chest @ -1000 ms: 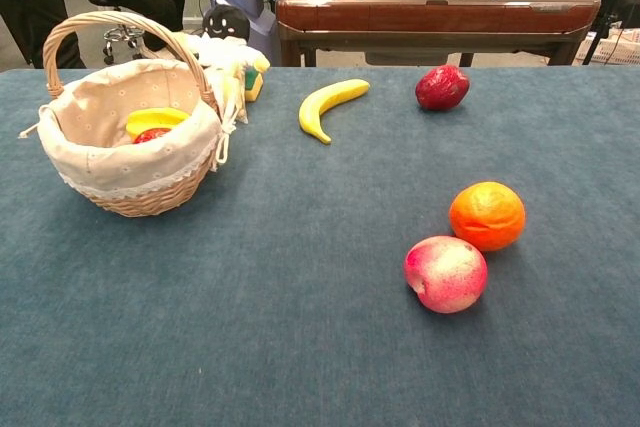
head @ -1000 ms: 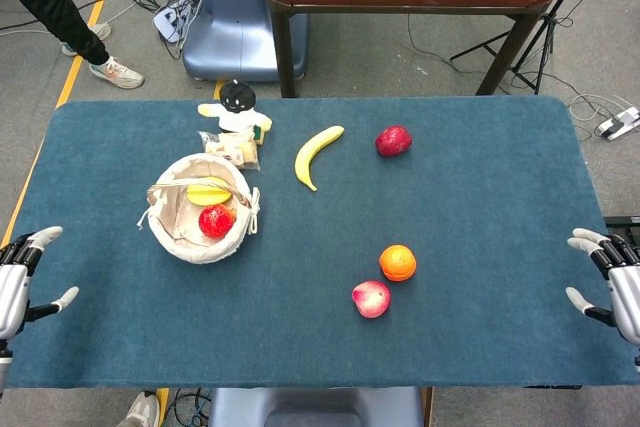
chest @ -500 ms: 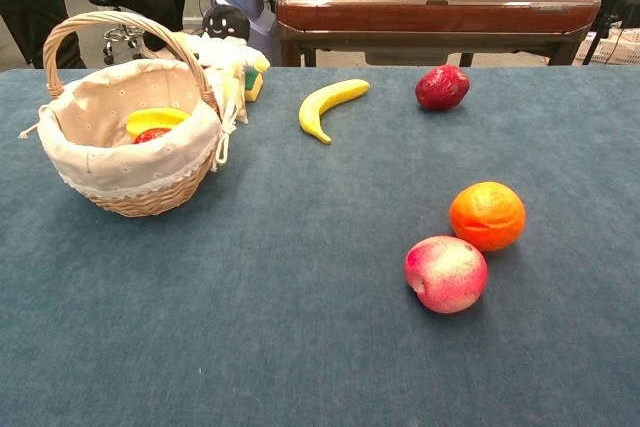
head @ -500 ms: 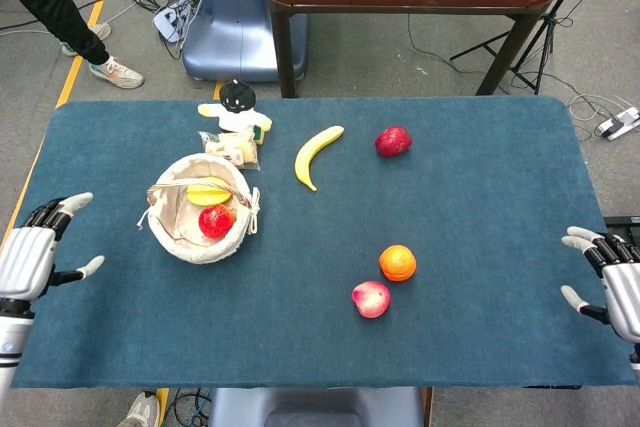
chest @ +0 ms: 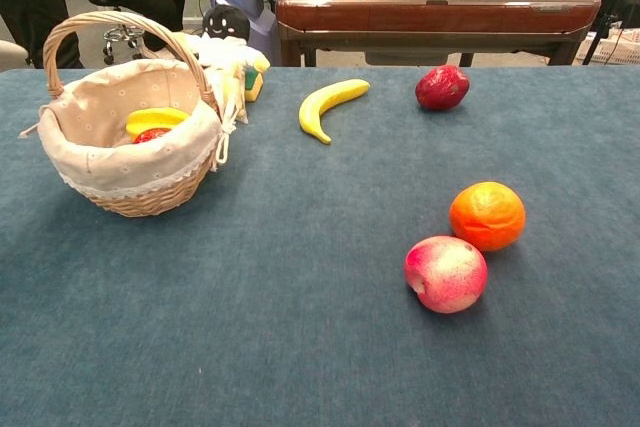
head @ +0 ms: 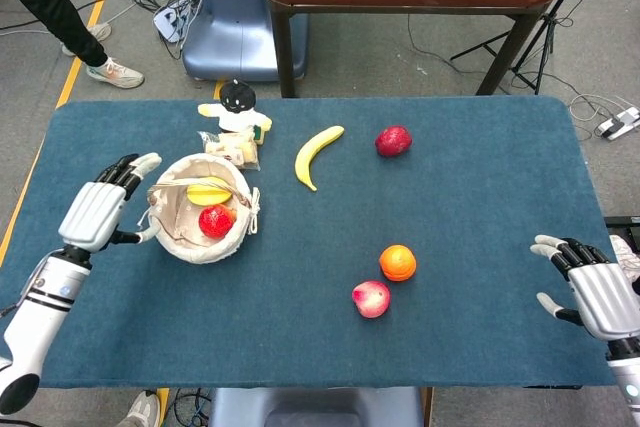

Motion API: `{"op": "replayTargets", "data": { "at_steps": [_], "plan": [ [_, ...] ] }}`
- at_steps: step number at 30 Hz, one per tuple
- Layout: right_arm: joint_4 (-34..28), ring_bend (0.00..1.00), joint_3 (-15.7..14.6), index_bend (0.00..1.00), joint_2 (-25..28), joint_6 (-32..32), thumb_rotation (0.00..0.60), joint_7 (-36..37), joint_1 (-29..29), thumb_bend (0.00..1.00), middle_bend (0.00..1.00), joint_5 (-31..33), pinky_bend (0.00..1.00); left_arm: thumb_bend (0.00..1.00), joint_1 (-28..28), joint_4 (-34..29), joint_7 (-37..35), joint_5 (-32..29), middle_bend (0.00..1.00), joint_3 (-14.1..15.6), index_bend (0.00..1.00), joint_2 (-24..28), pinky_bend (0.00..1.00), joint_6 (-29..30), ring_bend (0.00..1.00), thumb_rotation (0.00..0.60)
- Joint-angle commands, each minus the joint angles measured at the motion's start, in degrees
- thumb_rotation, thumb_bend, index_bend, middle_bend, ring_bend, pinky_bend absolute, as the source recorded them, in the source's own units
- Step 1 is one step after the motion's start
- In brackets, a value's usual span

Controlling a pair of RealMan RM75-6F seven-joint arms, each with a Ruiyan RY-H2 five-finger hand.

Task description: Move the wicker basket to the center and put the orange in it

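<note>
While your left hand (head: 95,212) hangs just beside the left rim of the wicker basket (head: 200,209), its fingers are spread and hold nothing, the fingertips reaching toward the handle and the thumb close to the cloth lining; whether anything touches the basket you cannot tell. Your right hand (head: 590,287) sits at the table's right edge, palm turned inward, fingers apart and empty, well apart from the orange (head: 397,263). That orange rests on the blue cloth right of centre, just beside a pink peach (head: 371,299). Your basket stands on the left side, holding a red fruit and a yellow one. No writing is readable.
</note>
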Motion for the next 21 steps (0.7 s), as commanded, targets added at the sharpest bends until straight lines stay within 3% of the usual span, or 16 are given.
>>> {"op": "replayTargets", "data": {
  "at_steps": [1,8,11,15,21],
  "plan": [
    [0.3,0.20,0.0,0.28,-0.1,-0.3,0.600,0.1,0.1,0.17,0.24,0.4,0.31,0.18,-3.6,0.2,3.2,-3.8,0.08,-1.3,0.09,-1.3,0.13,-3.7,0.05,0.600],
    [1.0,0.20,-0.1,0.28,-0.4,-0.4,0.600,0.7,0.0,0.17,0.24,1.0,0.31,0.18,-9.6,3.6,7.9,-11.1,0.08,-2.2,0.14,-5.8,0.13,-9.0,0.05,0.600],
    [1.2,0.20,-0.2,0.28,-0.4,-0.4,0.600,1.1,0.0,0.17,0.24,1.3,0.31,0.18,-11.7,6.0,10.0,-13.5,0.14,-2.3,0.21,-8.1,0.13,-9.9,0.10,0.600],
    [1.5,0.20,-0.2,0.28,-0.4,-0.3,0.600,1.6,-0.1,0.17,0.24,1.6,0.31,0.18,-13.8,9.8,12.7,-15.8,0.30,-1.9,0.35,-11.4,0.16,-10.1,0.22,0.600],
    [1.9,0.20,-0.2,0.28,-0.4,-0.6,0.600,2.3,-0.1,0.17,0.24,2.2,0.31,0.18,-15.1,12.7,12.9,-17.7,0.60,-1.1,0.54,-13.7,0.35,-11.1,0.47,0.600]
  ]
}}
